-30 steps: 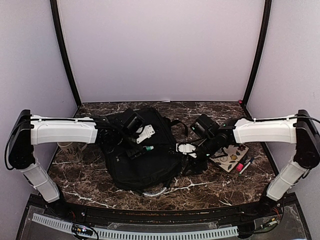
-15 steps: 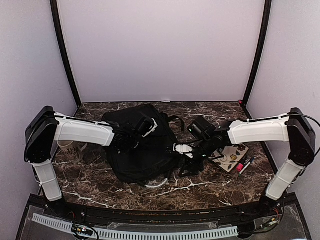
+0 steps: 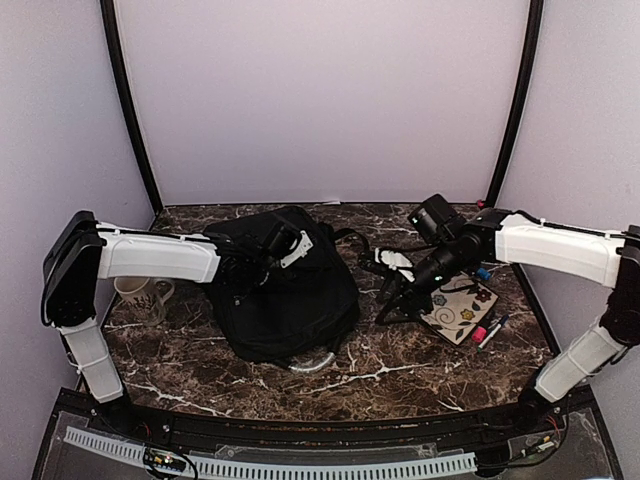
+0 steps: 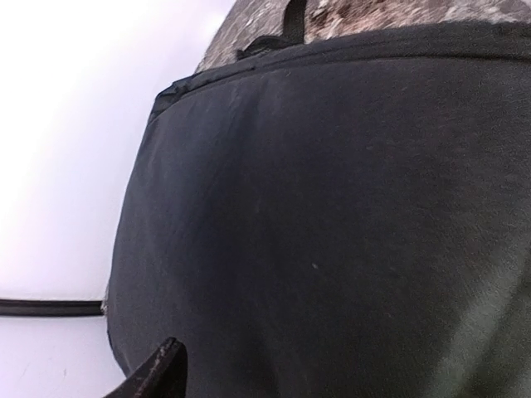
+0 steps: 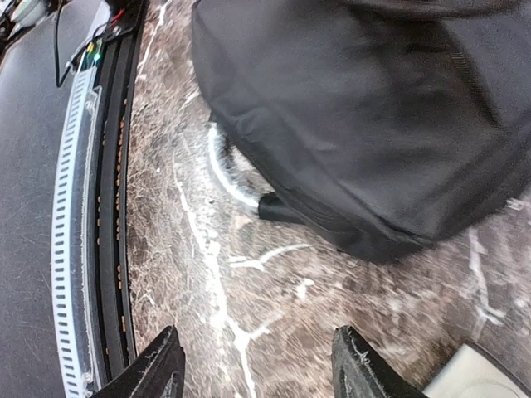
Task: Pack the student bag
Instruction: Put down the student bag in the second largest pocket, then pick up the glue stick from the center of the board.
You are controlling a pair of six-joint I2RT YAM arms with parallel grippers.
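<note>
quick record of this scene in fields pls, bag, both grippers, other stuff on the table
student bag: black, lying on the marble table, centre-left
left gripper: over the bag's top, jaw state hidden
right gripper: open, empty, above bare table right of the bag
other items: mug far left; patterned notebook and pink and blue markers right

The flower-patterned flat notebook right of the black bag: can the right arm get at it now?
Probably yes. The right gripper is open and empty, close to the flower-patterned flat notebook, whose visible top is bare; only a pink and a blue marker lie next to it.
</note>
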